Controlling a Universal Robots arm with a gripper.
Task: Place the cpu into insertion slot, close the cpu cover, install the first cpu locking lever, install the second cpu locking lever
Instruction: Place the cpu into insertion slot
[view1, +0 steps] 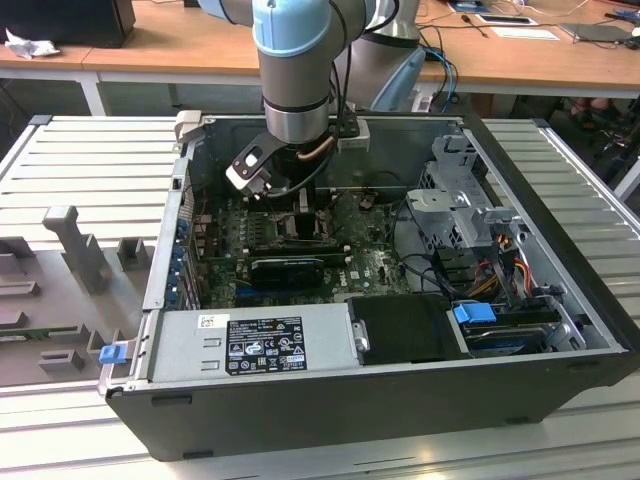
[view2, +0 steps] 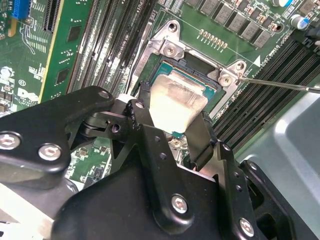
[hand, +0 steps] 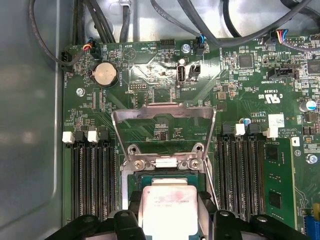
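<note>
While the hand (view2: 172, 114) clamps the cpu (view2: 176, 100), the cpu cover (hand: 150, 107) stands open.

The cpu (hand: 167, 210) is sitting right over the insertion slot (view2: 202, 80), squeezed on two sides by the fingers of the gripper (view2: 171, 117). The cpu cover (hand: 165, 108) is standing up off one edge of the insertion slot. Long memory slots (hand: 92, 185) are lying along both sides of the insertion slot.
</note>
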